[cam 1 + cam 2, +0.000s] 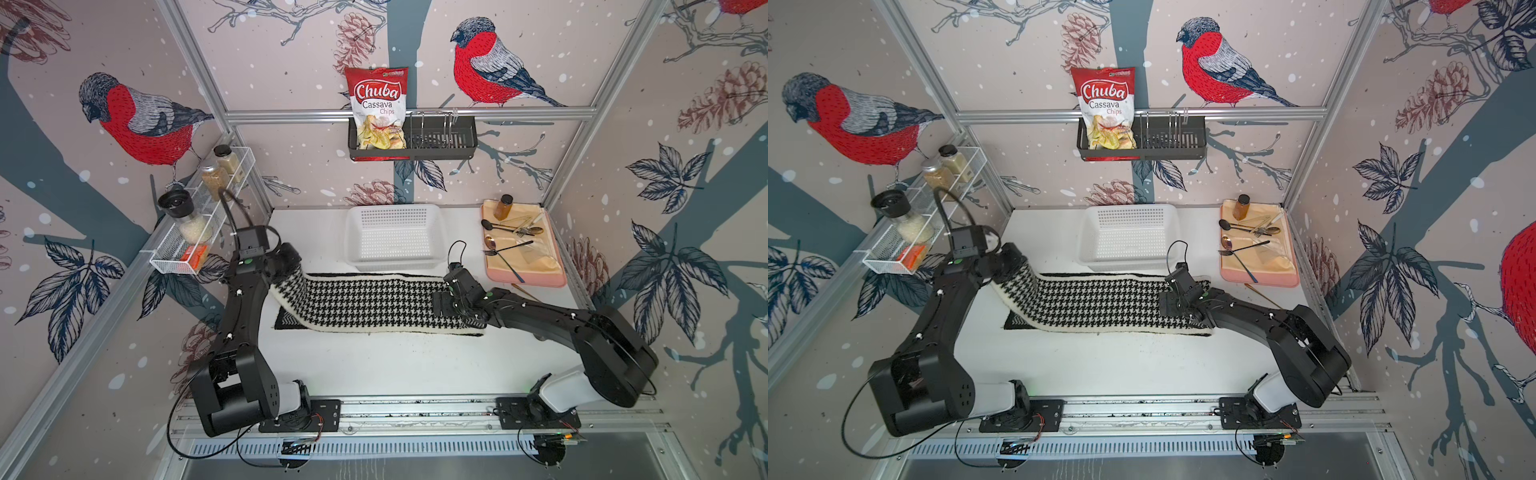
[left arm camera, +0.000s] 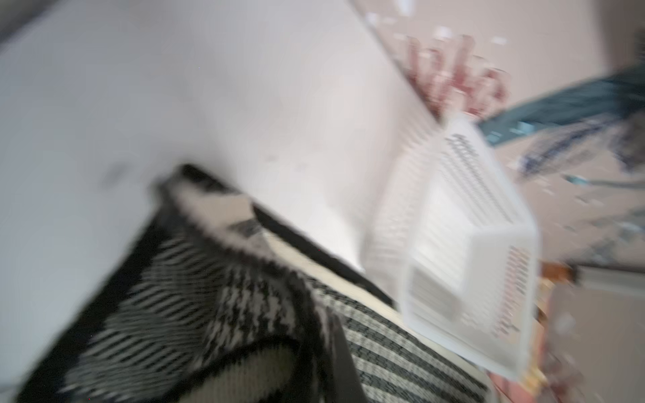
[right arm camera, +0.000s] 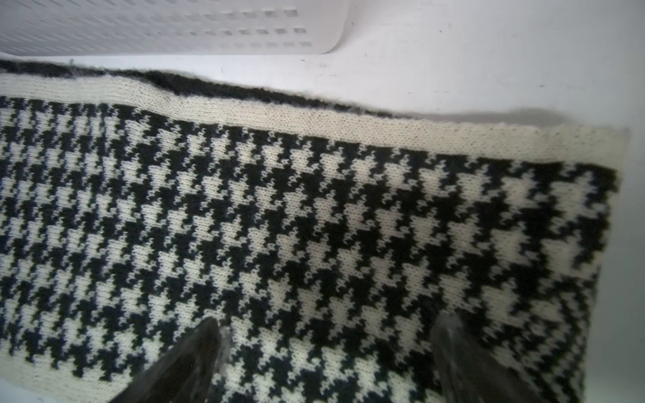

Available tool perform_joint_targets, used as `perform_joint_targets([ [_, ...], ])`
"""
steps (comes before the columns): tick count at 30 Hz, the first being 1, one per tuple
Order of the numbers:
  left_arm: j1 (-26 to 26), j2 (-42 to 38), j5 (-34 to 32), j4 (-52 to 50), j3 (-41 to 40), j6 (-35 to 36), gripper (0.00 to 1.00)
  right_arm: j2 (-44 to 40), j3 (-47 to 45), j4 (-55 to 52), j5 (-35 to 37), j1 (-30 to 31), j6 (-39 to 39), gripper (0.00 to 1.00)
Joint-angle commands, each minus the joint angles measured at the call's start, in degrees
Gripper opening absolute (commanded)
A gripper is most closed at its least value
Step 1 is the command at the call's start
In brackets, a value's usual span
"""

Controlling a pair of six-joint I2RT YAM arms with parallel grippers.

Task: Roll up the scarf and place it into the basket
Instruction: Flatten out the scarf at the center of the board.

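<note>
**kev_m:** You're driving it remotely, right? Which way is the scarf lying, and what's the count?

**me:** Yep. Going front to back, I've got two arms and one scarf (image 1: 374, 305) on the white table (image 1: 395, 365). Its long axis runs left to right, parallel to the front rail, with the houndstooth side up. The left end lifts off the table and curls up into my left gripper (image 1: 286, 259), which is clamped tight on it. A herringbone corner peeks out underneath at the near left. My right gripper (image 1: 441, 303) sits over the right end with the jaws spread wide. In the right wrist view both fingers (image 3: 188, 363) are over the pattern, but I can't tell if they touch it.

**kev_m:** And the basket?

**me:** One basket (image 1: 353, 239), just behind the scarf. Its long side is lined up with the scarf's far black edge, with a strip of table between them. Far right there's one pink tray (image 1: 540, 280) with cutlery and one amber jar (image 1: 503, 208). On the back wall, one chips bag (image 1: 376, 104) stands in the black rack (image 1: 461, 141).
</note>
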Motion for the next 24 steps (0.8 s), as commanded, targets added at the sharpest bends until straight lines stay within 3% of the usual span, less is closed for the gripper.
perform_joint_targets([
  [1,-6.0,-1.2,9.4,3.3,6.6,-3.0,0.0,-1.5,-0.2,2.0,2.0,0.5,0.7,0.97],
  [5,-12.0,-0.6,12.2,7.5,12.0,-8.8,0.0,-5.5,-1.2,-1.4,7.5,-1.2,3.8,0.98],
  [10,-21.2,3.6,12.3,12.8,17.6,-13.3,0.0,-16.3,-5.8,-5.0,9.0,-8.9,7.4,0.98],
  [15,-32.3,12.2,14.4,24.1,24.8,-20.3,0.0,-25.4,-8.6,-10.2,15.3,-14.7,10.2,0.99],
  [18,-40.3,22.7,15.3,25.9,38.2,-21.5,0.0,-29.1,-9.0,-13.4,18.5,-20.1,11.6,1.0],
  [20,-44.8,33.0,18.0,29.2,51.8,-25.7,0.0,-31.4,-9.5,-13.7,17.8,-26.1,11.2,1.0],
  [24,-51.3,59.5,19.7,39.2,91.4,-42.3,0.0,-35.7,-8.8,-14.7,14.2,-37.3,7.9,1.0],
])
